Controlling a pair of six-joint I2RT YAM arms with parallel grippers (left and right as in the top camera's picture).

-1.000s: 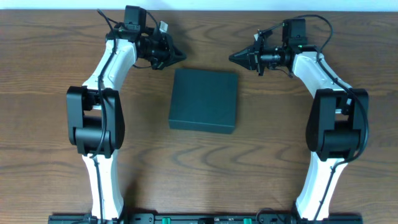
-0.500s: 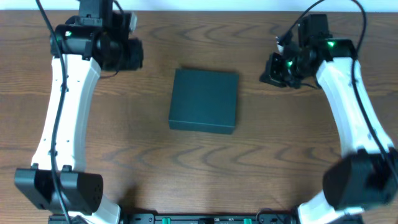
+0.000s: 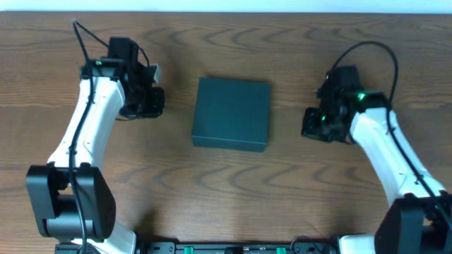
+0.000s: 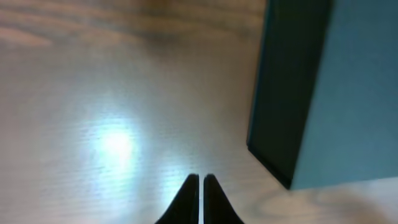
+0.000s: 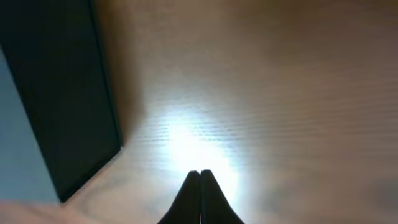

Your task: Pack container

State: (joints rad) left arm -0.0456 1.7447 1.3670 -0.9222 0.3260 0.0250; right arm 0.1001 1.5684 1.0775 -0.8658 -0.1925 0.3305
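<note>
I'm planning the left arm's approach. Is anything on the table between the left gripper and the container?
Nothing visible stands in the way. Only bare table lies between the left gripper, jaws closed, and the near side of the container, whose lid is down.

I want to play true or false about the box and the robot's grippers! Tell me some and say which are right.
1. The box is closed. True.
2. The left gripper holds the box. False: it is beside the box, apart from it, holding nothing.
3. The right gripper sits on top of the box. False: it is off to the side, over the table.
4. Both grippers are shut. True.
</note>
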